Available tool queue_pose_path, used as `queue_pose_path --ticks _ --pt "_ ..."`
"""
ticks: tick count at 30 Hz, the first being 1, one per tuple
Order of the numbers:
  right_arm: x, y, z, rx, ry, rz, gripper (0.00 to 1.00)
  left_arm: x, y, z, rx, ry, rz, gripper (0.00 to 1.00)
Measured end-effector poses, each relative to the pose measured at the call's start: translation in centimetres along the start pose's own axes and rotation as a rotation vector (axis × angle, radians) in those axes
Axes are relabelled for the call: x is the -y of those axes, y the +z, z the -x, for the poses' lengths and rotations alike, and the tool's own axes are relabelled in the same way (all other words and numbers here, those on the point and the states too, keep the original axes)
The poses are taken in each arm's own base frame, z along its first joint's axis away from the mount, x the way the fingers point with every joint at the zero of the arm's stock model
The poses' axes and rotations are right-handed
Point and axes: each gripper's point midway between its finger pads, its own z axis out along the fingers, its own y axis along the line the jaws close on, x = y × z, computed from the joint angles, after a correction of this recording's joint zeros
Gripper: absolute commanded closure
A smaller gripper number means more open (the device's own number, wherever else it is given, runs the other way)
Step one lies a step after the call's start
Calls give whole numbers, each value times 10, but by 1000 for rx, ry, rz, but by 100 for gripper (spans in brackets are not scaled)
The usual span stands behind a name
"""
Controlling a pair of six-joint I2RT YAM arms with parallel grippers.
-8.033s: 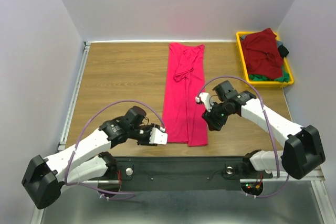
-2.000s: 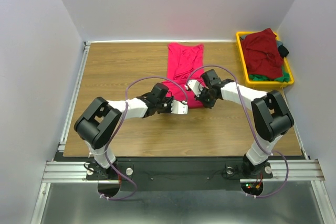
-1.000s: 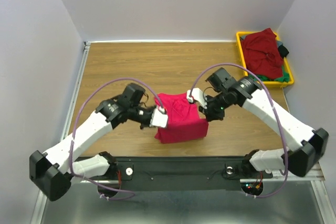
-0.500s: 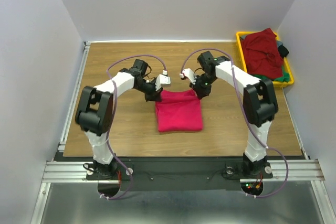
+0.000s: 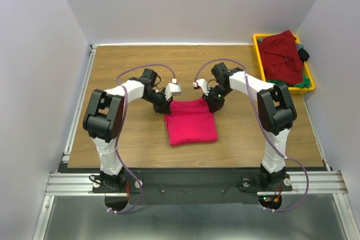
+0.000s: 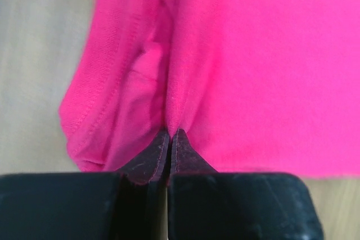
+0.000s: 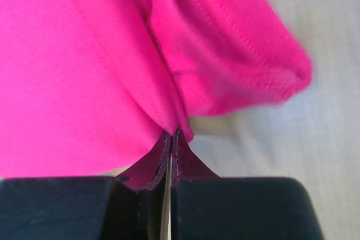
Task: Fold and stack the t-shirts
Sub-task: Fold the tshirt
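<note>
At the wrists, left end effector (image 6: 170, 133) and right end effector (image 7: 171, 134) pinch crimson t-shirt (image 5: 191, 123); overhead shows bin (image 5: 288, 89).

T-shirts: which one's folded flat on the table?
The crimson t-shirt, a folded square on the wooden table near centre. The maroon t-shirt lies crumpled atop the pile in the yellow bin at the far right.

The left end effector (image 6: 170, 133) and right end effector (image 7: 171, 134) pinch closed.
</note>
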Motion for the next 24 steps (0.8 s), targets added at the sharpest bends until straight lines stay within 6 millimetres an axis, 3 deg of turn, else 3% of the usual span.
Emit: queue_pose_path --ticks 3,5,6,8,9,13,15,17,20,24 --pt "-28 -2 -12 10 29 42 91 35 -10 -10 -8 14 -35 86" --pt "-53 -6 -19 3 54 87 76 57 -17 -13 -9 34 -57 81" --pt "-62 -10 -19 4 58 97 62 71 -22 -13 -9 54 -70 75" --pt "-73 -25 -14 16 70 98 51 82 -30 -13 -9 77 -69 69" --pt "-75 -33 -10 30 72 84 48 85 -35 -13 -9 87 -61 58" --pt "-68 -61 10 85 78 23 48 85 -51 -5 -2 134 -6 51" --pt "-55 -75 26 129 79 -13 53 85 -57 2 14 157 18 43" --pt "-45 -81 42 170 76 -21 54 84 -63 13 43 193 46 43" --pt "-31 -69 59 202 108 29 54 83 -62 27 67 238 66 43" --pt "-13 -37 79 233 166 114 55 95 -38 54 75 351 46 43"
